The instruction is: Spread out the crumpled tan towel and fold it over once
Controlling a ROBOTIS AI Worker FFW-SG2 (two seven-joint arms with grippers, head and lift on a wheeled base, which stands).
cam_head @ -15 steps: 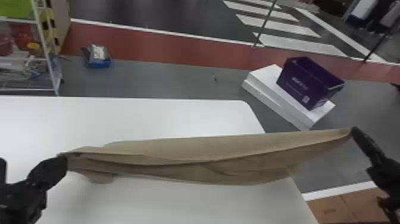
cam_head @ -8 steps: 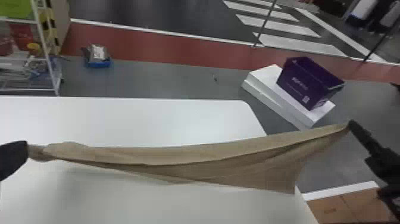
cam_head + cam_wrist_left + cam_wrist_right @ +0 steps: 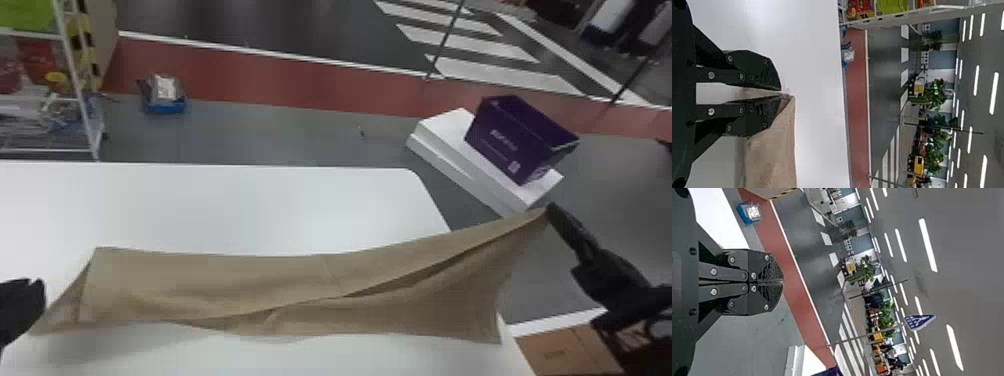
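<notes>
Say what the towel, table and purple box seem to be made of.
Towel: matte cloth, perhaps cotton; it drapes in soft folds. Table: smooth white top with a faint sheen, likely laminate or plastic. Purple box: smooth, flat, stiff-looking walls, so cardboard or plastic.

One tan towel (image 3: 200,280), two end effectors (image 3: 550,210), one table (image 3: 250,210), one purple box (image 3: 510,137), one rack (image 3: 76,77)

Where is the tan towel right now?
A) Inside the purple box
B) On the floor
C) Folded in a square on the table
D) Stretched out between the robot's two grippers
D: the tan towel spans from the left gripper to the right gripper, a corner at each one's fingertips.
</notes>
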